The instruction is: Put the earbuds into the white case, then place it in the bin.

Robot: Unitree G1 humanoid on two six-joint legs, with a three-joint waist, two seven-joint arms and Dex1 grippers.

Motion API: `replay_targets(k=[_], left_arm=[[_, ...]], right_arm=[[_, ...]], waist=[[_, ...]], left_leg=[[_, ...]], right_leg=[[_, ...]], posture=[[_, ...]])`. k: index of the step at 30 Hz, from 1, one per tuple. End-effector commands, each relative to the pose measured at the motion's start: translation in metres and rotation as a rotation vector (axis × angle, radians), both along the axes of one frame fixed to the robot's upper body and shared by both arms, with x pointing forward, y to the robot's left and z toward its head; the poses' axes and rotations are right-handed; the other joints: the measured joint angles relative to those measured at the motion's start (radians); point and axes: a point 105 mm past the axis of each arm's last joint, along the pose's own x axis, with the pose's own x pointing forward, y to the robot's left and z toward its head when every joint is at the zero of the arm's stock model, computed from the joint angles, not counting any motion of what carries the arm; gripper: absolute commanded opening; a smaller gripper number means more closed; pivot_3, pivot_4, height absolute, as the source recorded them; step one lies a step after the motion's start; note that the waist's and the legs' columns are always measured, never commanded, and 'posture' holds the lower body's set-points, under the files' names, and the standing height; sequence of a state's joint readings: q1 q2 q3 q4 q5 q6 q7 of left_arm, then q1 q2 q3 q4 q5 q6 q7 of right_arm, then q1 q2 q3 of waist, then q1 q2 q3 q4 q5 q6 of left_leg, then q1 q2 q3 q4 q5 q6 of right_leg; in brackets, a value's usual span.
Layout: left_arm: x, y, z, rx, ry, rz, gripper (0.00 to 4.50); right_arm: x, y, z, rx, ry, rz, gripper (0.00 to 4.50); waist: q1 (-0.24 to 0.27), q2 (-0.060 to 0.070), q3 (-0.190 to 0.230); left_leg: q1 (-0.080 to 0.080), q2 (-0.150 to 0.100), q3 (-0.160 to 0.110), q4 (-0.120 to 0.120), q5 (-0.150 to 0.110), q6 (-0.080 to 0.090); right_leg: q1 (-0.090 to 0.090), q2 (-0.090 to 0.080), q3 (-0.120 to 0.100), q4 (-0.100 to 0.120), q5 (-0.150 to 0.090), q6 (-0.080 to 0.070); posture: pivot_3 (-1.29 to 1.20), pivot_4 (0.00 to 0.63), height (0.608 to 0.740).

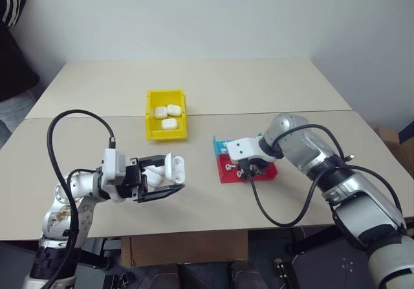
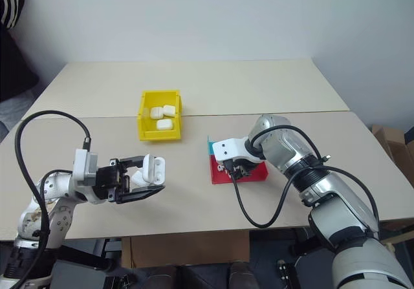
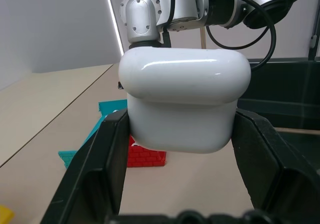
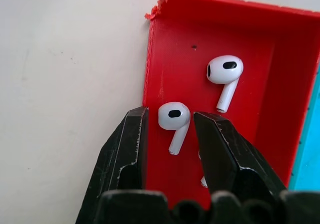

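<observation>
3 white cases [image 1: 167, 115] inside yellow bin [image 1: 151, 131]; at least 3 earbuds [image 4: 174, 121] in red tray [image 4: 260, 88]

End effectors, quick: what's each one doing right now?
Left end effector: shut on the small glossy white plastic case.
Right end effector: open around a tiny white plastic earbud in the shallow red tray.

Table [image 1: 213, 82] behind and around yellow bin [image 1: 149, 125] is bare, open approach. Red tray [image 4: 170, 48] walls hem right gripper [image 4: 170, 134]; one earbud [image 4: 174, 119] sits btwn its fingers, another earbud [image 4: 225, 72] nearby.
</observation>
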State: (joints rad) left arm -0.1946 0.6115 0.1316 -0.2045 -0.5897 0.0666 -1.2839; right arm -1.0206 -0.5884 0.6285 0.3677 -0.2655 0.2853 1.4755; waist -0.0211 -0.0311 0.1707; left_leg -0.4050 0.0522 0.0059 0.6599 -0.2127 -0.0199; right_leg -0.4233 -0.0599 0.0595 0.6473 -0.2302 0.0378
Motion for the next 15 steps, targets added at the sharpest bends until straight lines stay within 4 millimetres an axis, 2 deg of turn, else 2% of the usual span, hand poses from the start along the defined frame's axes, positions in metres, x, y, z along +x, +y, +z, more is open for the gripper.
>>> replay_targets(k=[1,15], left_arm=[[-0.0037,0.0002,0.0099,0.0,-0.055,0.001,2.77],[-0.0017,-0.0013,0.0088,0.014,-0.061,0.016,2.77]], right_arm=[[0.0041,0.0025,0.0113,0.009,-0.043,0.017,1.83],[0.0067,0.0029,0.0077,-0.004,-0.053,0.032,1.83]], waist=[[0.0,0.0,0.0],[0.0,0.0,0.0]], left_leg=[[0.0,0.0,0.0,0.0,0.0,0.0],[0.0,0.0,0.0,0.0,0.0,0.0]], right_leg=[[0.0,0.0,0.0,0.0,0.0,0.0],[0.0,0.0,0.0,0.0,0.0,0.0]], posture=[[0.0,0.15,0.74],[0.0,0.15,0.74]])
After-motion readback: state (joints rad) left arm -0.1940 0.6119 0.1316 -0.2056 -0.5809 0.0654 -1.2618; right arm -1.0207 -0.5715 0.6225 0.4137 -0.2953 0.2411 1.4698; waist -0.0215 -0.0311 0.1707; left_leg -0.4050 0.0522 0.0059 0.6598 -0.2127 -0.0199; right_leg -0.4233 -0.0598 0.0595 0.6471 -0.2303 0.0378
